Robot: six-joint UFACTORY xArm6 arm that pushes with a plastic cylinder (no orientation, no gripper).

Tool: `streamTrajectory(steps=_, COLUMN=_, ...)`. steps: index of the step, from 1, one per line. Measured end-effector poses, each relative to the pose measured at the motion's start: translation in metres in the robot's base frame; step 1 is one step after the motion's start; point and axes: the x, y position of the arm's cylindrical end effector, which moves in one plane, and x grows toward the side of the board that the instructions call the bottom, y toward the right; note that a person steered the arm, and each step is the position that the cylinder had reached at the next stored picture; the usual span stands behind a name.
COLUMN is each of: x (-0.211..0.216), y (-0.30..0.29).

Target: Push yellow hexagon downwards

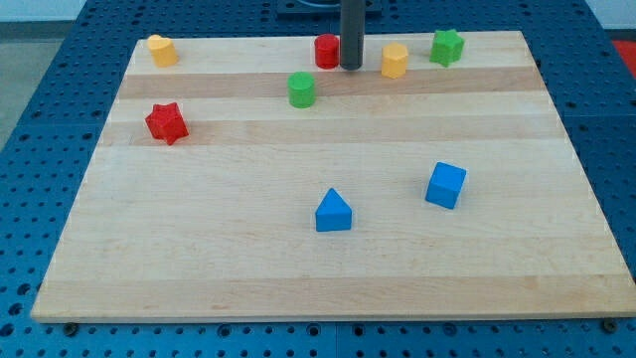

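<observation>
While no claw existed on this rig, my tip (pixel 351 67) was the bare end of a dark rod, so nothing was spread, pressed together or pinching. Tip sat near the board's 12 o'clock edge, touching or just beside the red cylinder block (pixel 327 51) at its 9 o'clock, with the yellow-orange hexagon block (pixel 395 60) near at its 3 o'clock, a small gap between.

Step judged: approach, push not begun. Two yellowish blocks were present; the other yellow block (pixel 162 50) sat at the far 10 o'clock corner, shape hard to tell. Target taken as the nearer one, not certain. Next move would call for getting the tip to the target's 12 o'clock side, then driving toward 6 o'clock; little room above it near the wooden board (pixel 298 268) edge.

Target looked upright, faceted, short, apart from neighbours. Green star block (pixel 447 46) near at its 2 o'clock. Green cylinder block (pixel 301 89), red star block (pixel 166 122), blue triangle block (pixel 333 211), blue cube (pixel 445 185) well apart.
</observation>
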Motion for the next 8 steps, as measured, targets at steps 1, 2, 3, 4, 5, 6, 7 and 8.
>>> streamTrajectory(steps=1, x=-0.021, y=0.016)
streamTrajectory(steps=2, x=-0.027, y=0.067)
streamTrajectory(steps=3, x=-0.016, y=0.096)
streamTrajectory(steps=4, x=0.018, y=0.092)
streamTrajectory(steps=5, x=0.032, y=0.062)
streamTrajectory(steps=6, x=0.027, y=0.064)
streamTrajectory(steps=7, x=0.008, y=0.065)
streamTrajectory(steps=8, x=-0.014, y=0.065)
